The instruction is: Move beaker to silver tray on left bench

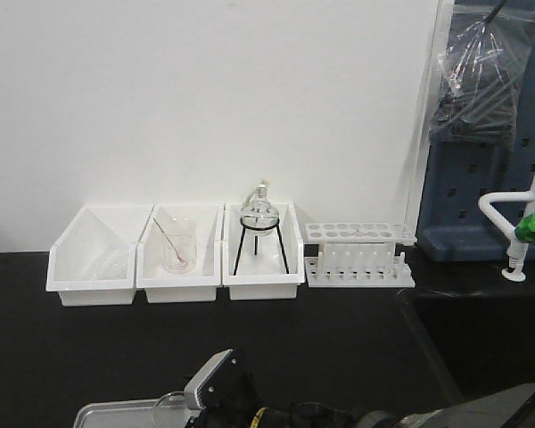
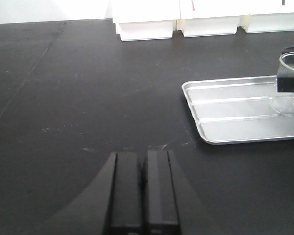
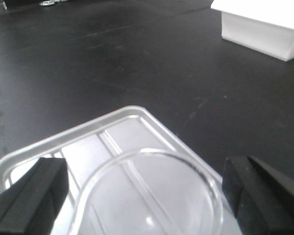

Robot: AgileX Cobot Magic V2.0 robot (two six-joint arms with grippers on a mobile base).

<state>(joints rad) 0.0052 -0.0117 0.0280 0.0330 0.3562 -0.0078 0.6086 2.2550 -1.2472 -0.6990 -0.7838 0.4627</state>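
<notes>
While the black surface (image 2: 88, 98) is carrying the silver tray (image 2: 235, 117), the beaker (image 3: 147, 196) is sitting over that tray between the right pincer's (image 3: 137, 191) fingers (image 3: 32, 193). Whether they are actually pressing the glass I cannot tell. Being thin, light, slick and breakable, it is likely wanting a gentle hold low on its wall; the left pincer (image 2: 144, 191) is resting closed and empty.

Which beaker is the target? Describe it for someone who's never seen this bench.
On the black countertop, find the shallow silver metal tray in front of the white plastic bins. The small clear glass beaker sits over it, between the right gripper fingers. Unlike the binned beaker, it holds no rod.
</notes>
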